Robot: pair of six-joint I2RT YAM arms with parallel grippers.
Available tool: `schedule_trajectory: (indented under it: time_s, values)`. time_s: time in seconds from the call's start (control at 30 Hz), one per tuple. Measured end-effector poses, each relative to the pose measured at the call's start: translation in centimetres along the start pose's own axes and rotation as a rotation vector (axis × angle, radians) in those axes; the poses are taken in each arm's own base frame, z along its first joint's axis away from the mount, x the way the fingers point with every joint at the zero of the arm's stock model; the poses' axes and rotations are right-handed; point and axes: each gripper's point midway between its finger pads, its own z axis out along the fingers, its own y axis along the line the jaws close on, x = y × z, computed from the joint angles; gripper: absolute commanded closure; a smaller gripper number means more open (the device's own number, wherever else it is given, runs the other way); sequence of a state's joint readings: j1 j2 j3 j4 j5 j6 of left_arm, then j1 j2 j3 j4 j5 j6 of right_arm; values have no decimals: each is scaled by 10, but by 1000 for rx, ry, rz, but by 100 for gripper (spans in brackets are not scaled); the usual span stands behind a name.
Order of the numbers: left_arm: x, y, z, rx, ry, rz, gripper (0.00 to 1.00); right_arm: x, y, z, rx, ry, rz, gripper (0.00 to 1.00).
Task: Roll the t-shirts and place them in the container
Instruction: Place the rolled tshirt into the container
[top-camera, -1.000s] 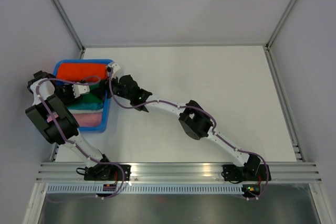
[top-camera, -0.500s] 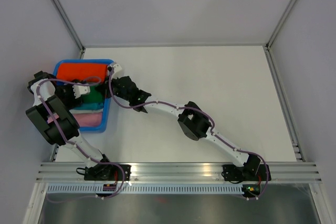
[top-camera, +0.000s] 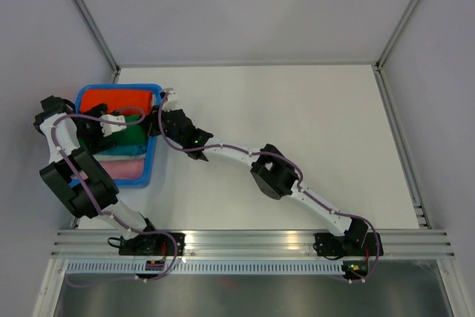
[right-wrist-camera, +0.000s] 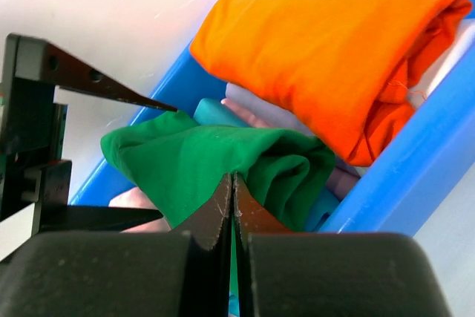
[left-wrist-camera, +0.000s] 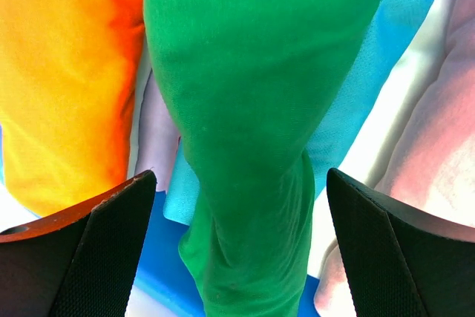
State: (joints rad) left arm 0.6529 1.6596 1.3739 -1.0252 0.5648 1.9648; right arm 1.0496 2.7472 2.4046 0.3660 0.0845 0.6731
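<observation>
The plain emerald-green t-shirt (left-wrist-camera: 252, 109) was bunched into a soft cone, pinched by the right fingers (right-wrist-camera: 221, 217); the left fingers (left-wrist-camera: 96, 257) stood wide.

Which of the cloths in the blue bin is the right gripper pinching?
The green t-shirt: the right gripper is shut on its bunched fold. The orange bundle beside it in the blue bin is not gripped.
</observation>
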Motion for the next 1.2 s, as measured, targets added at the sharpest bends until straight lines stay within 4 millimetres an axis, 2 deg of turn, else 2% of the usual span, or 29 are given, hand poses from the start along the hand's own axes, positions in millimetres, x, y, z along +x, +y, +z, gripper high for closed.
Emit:
schedule_trajectory:
  time_s: [0.4,0.47,0.6,0.67,0.8,0.9,1.03,1.17,1.2]
  values:
    - [-1,1,3,-36,-10,-46,0,-3,-6,0,27,-37,47,100]
    - [2,-4,9,-62,1,-76,0,-3,-6,0,25,-41,48,100]
    - [5,-30,25,-112,21,-143,1,-3,-6,0,24,-42,48,100]
    - [5,-30,27,-149,27,-180,1,-3,-6,0,24,-42,48,100]
    - [4,0,9,-291,38,-237,0,-3,-6,-1,23,-43,47,100]
    - [-4,12,-9,-354,38,-246,0,-3,-6,-1,24,-45,48,100]
    - [-16,16,-30,-347,37,-251,0,-3,-7,-1,27,-46,48,100]
    - [-24,9,-39,-321,35,-329,1,-3,-7,-1,29,-47,51,100]
    - [-24,7,-42,-318,40,-366,4,-4,-7,-1,29,-47,51,100]
